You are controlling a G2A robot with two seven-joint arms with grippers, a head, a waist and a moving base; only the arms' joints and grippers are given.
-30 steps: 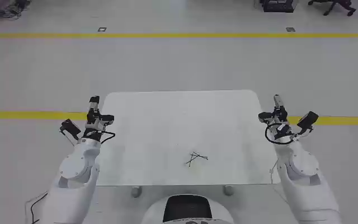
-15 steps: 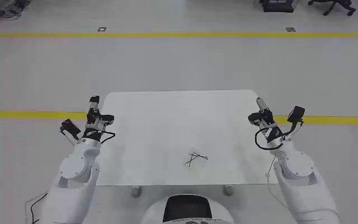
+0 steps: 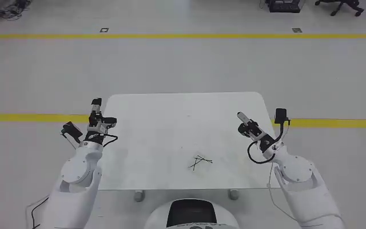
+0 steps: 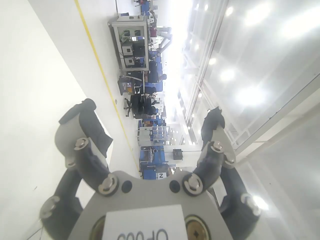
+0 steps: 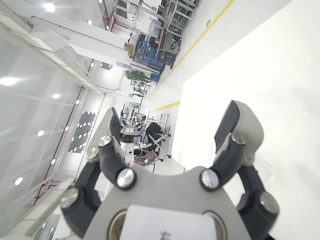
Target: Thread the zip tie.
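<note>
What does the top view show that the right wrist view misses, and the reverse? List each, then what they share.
Top view: the zip ties heaped on the table, and the left gripper beside the table's edge. Right wrist view: the right gripper close up, fingers apart, and a green plant in the room behind. Both: the table, the right gripper and a yellow floor line.
</note>
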